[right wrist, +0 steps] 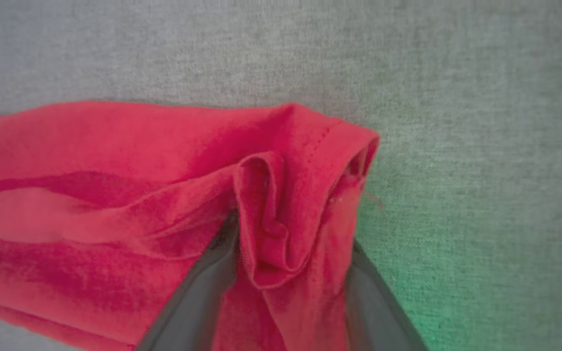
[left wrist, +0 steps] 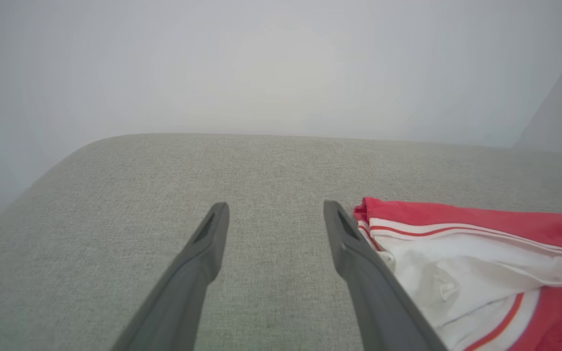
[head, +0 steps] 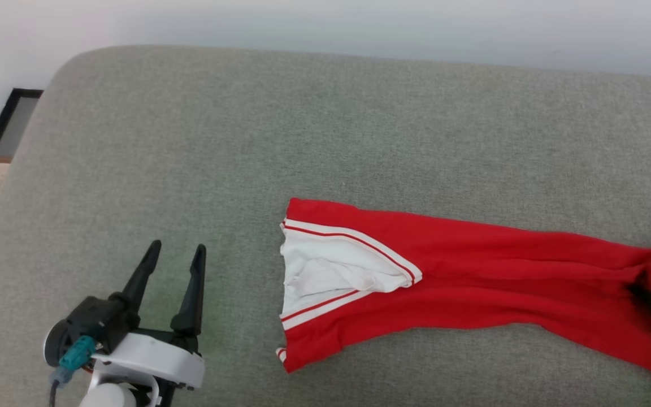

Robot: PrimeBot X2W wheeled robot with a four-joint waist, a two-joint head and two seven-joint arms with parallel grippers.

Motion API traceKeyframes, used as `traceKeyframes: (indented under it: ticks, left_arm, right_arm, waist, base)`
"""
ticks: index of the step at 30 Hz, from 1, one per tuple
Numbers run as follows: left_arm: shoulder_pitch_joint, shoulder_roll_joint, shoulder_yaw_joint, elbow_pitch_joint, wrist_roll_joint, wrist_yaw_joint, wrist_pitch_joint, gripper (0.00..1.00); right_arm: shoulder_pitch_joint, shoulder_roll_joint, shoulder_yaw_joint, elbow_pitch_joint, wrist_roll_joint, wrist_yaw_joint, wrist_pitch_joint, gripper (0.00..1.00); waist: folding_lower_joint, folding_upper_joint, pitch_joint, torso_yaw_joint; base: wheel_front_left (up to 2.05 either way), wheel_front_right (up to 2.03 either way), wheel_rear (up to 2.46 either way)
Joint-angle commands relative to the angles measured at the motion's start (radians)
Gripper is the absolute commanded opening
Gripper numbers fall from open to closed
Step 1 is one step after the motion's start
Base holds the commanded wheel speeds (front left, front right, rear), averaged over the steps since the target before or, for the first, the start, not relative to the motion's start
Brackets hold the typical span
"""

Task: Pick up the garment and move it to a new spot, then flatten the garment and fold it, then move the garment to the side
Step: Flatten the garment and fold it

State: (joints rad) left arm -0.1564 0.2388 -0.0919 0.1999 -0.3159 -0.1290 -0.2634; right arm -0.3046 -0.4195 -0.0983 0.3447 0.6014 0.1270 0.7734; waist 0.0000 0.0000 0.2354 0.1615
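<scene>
Our right gripper [right wrist: 293,234] straddles a bunched hem fold of the garment [right wrist: 115,161], fingers apart, seemingly to pinch it; our left gripper [head: 178,246] hovers, spread wide, near the striped end.

Grey fabric surface [head: 246,141], red garment [head: 472,271] laid lengthwise

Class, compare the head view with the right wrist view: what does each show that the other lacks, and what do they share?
Head view: the open left claw, apart from the garment, and the garment's white striped trim. Right wrist view: red cloth bunched between the fingers of the right claw. Shared: the red garment lying on the grey cushion.
</scene>
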Motion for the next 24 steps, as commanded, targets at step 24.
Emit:
traceKeyframes:
  ticks: [24]
  left_arm:
    - [0.055, -0.015, 0.095, -0.043, -0.001, -0.002, 0.0, 1.0]
  right_arm:
    - [-0.072, -0.087, -0.243, 0.092, -0.017, 0.003, -0.252, 0.0]
  waist:
    - [0.0, 0.0, 0.045, -0.142]
  base:
    - [0.0, 0.0, 0.0]
